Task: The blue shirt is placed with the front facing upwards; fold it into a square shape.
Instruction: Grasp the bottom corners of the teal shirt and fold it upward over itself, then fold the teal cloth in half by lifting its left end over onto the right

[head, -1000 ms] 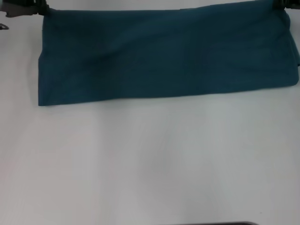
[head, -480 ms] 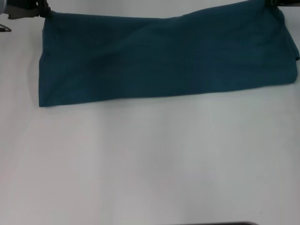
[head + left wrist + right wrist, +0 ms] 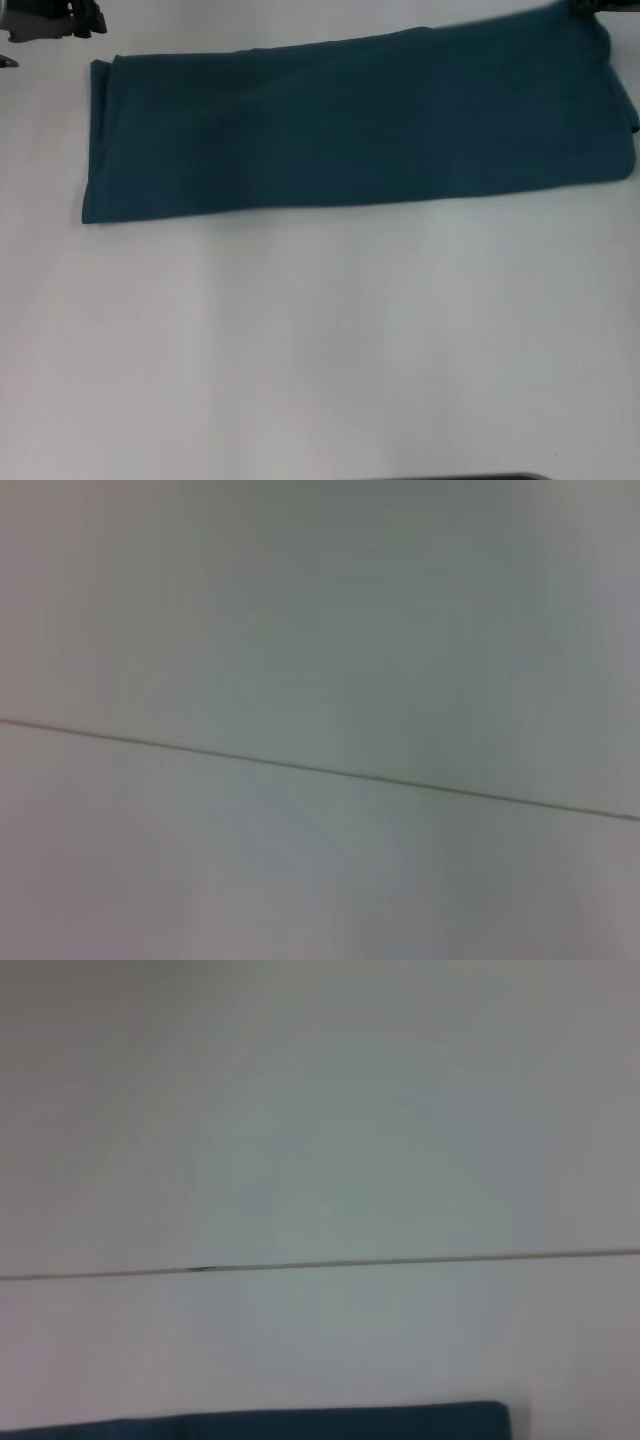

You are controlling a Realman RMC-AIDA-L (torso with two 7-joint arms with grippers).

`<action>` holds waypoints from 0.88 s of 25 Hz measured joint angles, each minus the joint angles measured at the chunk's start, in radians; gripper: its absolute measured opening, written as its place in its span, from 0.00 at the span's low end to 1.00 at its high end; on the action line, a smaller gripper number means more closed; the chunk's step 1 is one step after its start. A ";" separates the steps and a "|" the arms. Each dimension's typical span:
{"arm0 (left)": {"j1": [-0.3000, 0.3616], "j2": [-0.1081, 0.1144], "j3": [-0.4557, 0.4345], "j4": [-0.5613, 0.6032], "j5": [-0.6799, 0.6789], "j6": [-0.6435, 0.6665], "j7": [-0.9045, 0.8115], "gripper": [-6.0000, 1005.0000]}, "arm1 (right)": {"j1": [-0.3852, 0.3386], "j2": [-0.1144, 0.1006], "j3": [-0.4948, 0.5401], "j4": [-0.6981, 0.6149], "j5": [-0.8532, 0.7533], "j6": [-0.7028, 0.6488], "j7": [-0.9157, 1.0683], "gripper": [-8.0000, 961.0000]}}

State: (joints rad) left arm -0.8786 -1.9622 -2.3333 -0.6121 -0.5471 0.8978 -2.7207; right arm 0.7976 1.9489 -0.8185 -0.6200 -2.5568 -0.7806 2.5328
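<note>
The white table [image 3: 320, 350] fills the head view, with the blue shirt [image 3: 360, 125] lying on its far half as a long folded band of plain cloth. The right end of that band sits slightly farther back than the left end. The left gripper [image 3: 88, 18] hangs just beyond the shirt's far left corner, clear of the cloth; its finger spread cannot be told. The right gripper [image 3: 598, 6] sits at the shirt's far right corner, its grip unreadable. The right wrist view catches a strip of shirt edge.
</note>
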 joint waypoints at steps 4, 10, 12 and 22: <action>0.005 -0.002 -0.001 -0.007 0.005 -0.008 0.001 0.14 | -0.006 -0.016 0.001 0.000 -0.003 -0.008 0.026 0.15; 0.042 -0.006 -0.007 -0.077 -0.002 0.019 -0.024 0.26 | -0.019 -0.065 0.021 0.000 0.002 -0.046 0.039 0.30; 0.053 -0.011 -0.023 -0.102 -0.003 0.037 -0.025 0.34 | -0.020 -0.079 0.053 -0.006 0.005 -0.088 0.038 0.39; 0.157 -0.009 -0.180 -0.204 -0.243 0.247 0.068 0.73 | -0.123 -0.108 0.261 -0.072 0.340 -0.443 -0.216 0.84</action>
State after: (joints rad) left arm -0.7213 -1.9711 -2.5133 -0.8161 -0.7905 1.1445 -2.6527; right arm 0.6746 1.8405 -0.5575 -0.6923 -2.2168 -1.2232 2.3172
